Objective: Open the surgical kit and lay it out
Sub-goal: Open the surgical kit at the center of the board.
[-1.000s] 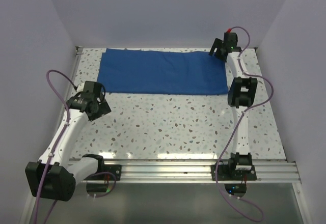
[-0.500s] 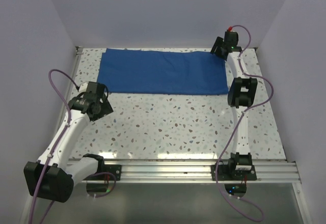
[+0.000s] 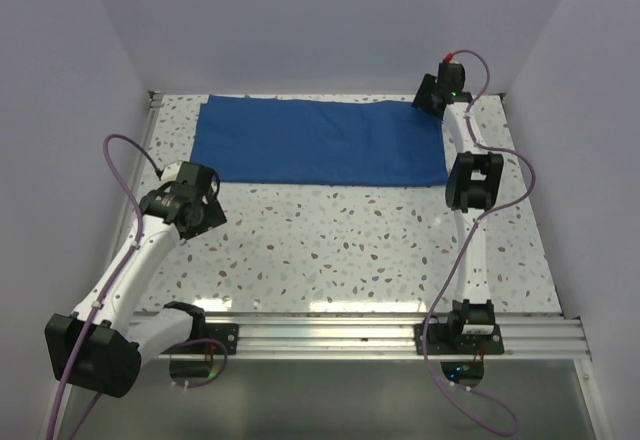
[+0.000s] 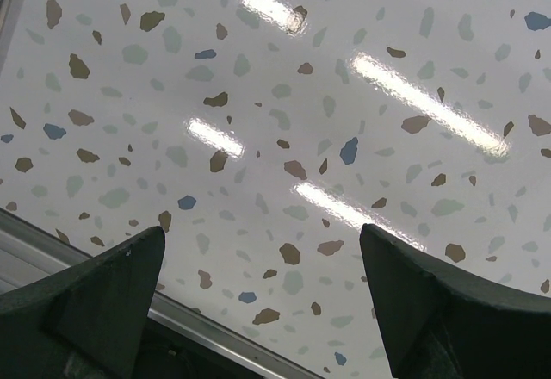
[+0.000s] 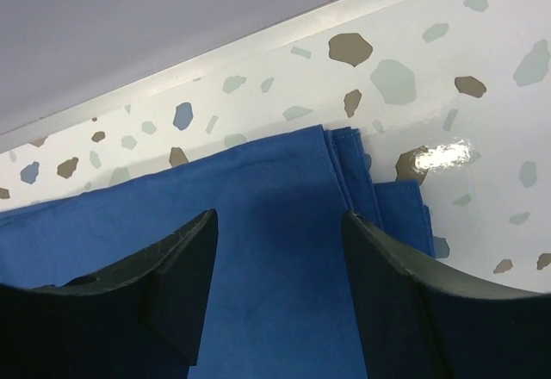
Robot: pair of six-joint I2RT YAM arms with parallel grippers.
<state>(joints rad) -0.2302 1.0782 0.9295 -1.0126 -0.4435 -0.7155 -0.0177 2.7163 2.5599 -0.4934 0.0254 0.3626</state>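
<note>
The royal-blue cloth wrap (image 3: 320, 142) lies flat along the far side of the speckled desk (image 3: 330, 250). The right arm's fingers (image 5: 181, 267) hover partly open above its far-right corner, holding nothing; the left arm's fingers (image 4: 95, 301), spread wide, hang over the desk near its left edge.

Your top view sits high behind the arm bases, facing down and forward, far enough back to take in the whole table (image 3: 330, 250). Left wrist view: looks down past the left claw (image 4: 258, 241), close on bare table by the left edge rail. Right wrist view: looks past the right claw (image 5: 277, 224), close on the far right corner of the blue cloth wrap (image 5: 275, 310), a corner your top view shares.
</note>
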